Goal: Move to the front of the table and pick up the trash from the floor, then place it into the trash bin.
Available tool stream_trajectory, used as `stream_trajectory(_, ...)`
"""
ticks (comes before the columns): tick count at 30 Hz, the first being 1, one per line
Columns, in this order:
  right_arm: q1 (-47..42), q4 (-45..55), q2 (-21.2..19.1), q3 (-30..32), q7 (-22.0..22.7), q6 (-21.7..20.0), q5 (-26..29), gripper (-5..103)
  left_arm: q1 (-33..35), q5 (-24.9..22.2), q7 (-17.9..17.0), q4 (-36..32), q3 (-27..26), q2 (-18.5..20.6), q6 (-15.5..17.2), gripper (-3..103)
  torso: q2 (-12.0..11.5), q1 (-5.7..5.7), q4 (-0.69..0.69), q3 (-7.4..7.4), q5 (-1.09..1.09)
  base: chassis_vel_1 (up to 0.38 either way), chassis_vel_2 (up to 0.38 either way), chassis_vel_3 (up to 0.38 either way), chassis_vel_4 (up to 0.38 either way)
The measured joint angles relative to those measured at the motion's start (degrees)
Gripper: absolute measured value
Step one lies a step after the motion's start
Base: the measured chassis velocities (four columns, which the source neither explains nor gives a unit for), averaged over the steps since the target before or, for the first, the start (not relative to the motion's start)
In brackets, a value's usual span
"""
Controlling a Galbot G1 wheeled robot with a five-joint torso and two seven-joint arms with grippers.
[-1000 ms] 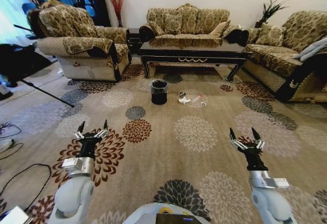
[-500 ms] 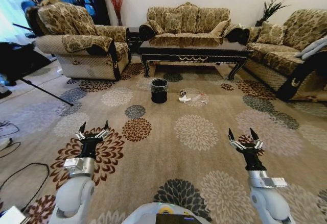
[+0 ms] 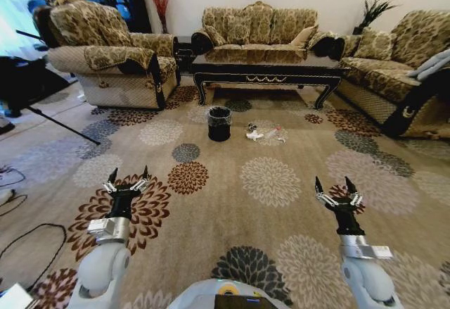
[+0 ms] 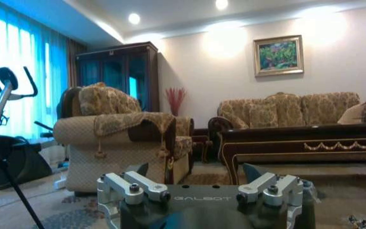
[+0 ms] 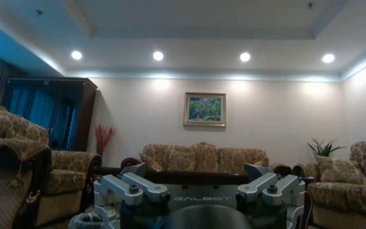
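Both tools hang low over the flowered carpet, well short of the table (image 3: 266, 71): the left tool (image 3: 127, 176) and right tool (image 3: 331, 186) each with fingers spread apart, holding nothing. The trash (image 3: 255, 135) lies on the floor just beside the trash bin (image 3: 219, 124).

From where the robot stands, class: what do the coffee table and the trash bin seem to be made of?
The table: probably dark wood with a glossy finish, since its top reflects light and its curved legs look carved. The trash bin: body material unclear; its crinkly, shiny see-through liner looks like plastic film.
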Motion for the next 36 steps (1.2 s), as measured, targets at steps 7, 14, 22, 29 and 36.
stream_trajectory(7,0.0,-0.8,0.3,0.0,-1.7,0.3,0.3,100,0.4,0.3,0.0,-0.2,-0.2,-0.4,-0.8,100,0.2,-0.01,0.00,0.14,0.00,0.000,0.000,0.000,0.000)
stream_trajectory(14,0.1,-1.0,0.5,-0.3,-2.3,0.4,0.4,100,0.7,0.9,-0.4,-0.6,-0.3,-0.7,-1.0,100,0.3,-0.02,0.00,0.22,0.00,0.000,0.000,0.000,0.000)
stream_trajectory(22,0.3,-1.1,0.6,-0.3,-2.3,0.5,0.5,100,0.6,1.2,-0.6,-0.9,-0.1,-1.0,-1.0,100,0.4,-0.02,0.00,0.30,0.01,-0.109,0.109,0.123,-0.113)
stream_trajectory(29,0.5,-1.3,0.8,-0.3,-2.3,0.5,0.5,100,0.6,1.2,-0.6,-1.2,-0.2,-1.0,-1.0,100,0.4,-0.01,-0.01,0.35,0.00,-0.233,0.252,0.255,-0.255)
stream_trajectory(36,0.5,-1.4,1.2,-0.3,-2.6,0.6,0.3,100,1.0,1.1,-0.5,-1.8,-0.4,-0.9,-1.1,100,0.5,-0.02,0.00,0.37,0.02,-0.315,0.338,0.321,-0.340)
